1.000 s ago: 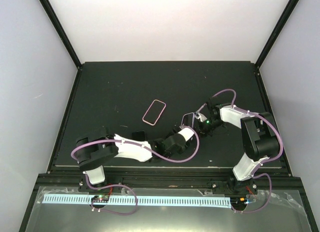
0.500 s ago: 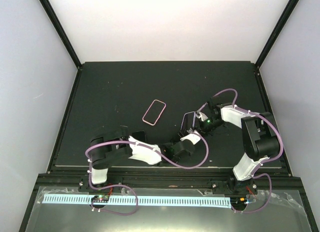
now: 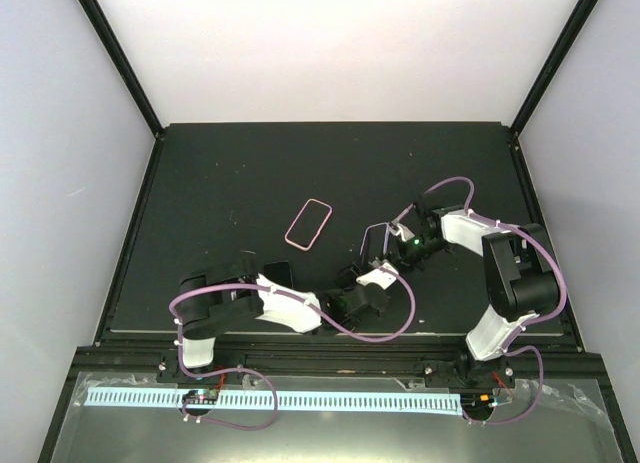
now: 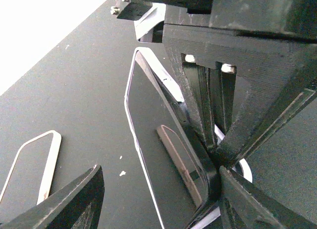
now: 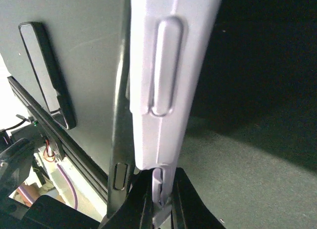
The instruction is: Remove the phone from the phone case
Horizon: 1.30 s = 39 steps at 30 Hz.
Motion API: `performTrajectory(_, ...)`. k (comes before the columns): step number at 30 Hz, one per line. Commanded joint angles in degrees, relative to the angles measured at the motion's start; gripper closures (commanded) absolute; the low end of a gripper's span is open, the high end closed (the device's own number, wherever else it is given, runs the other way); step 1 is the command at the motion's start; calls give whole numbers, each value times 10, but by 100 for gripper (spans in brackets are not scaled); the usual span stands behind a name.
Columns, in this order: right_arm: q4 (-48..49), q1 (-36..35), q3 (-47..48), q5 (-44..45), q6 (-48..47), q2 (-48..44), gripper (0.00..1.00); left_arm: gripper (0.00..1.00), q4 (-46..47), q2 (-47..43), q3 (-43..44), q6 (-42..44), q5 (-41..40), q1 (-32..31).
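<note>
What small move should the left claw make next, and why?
Probably close the left claw gently. Its fingers stand open on either side of the phone, which the right claw pinches on edge by its lilac case; a second grip seems needed to pry them apart.

dark phone (image 4: 158, 140) upright on edge in pale case (image 5: 168, 66)

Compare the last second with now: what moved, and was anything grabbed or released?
The left arm drew its elbow inward and carried the left gripper rightward, up to the phone; its open fingers now flank it. Nothing was grabbed or released. The right gripper kept pinching the phone's edge in place, and the pink-rimmed item did not move.
</note>
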<state>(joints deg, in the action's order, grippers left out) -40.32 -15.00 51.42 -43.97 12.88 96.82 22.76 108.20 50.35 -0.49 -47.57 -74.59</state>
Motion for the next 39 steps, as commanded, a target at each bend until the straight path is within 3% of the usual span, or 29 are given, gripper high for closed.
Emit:
performTrajectory(1,1,5,5,-39,-18,-17,99,38,3,2,23,22,-36,-1)
performTrajectory(9,-1,10,3,-63,-30,-21,99,55,9,14,36,41,-61,-7)
performTrajectory(17,-10,16,2,-125,-55,-35,99,54,-9,36,59,38,-86,-7)
performTrajectory(21,-8,17,-1,-134,-62,-48,99,66,-10,34,60,35,-92,-7)
performTrajectory(25,1,16,-7,-94,-58,-61,99,75,20,15,36,39,-118,-7)
performTrajectory(32,22,17,-13,56,-46,-65,99,88,139,-68,-58,61,-139,-7)
performTrajectory(39,29,16,-12,100,-46,-67,99,98,214,-120,-125,58,-135,-8)
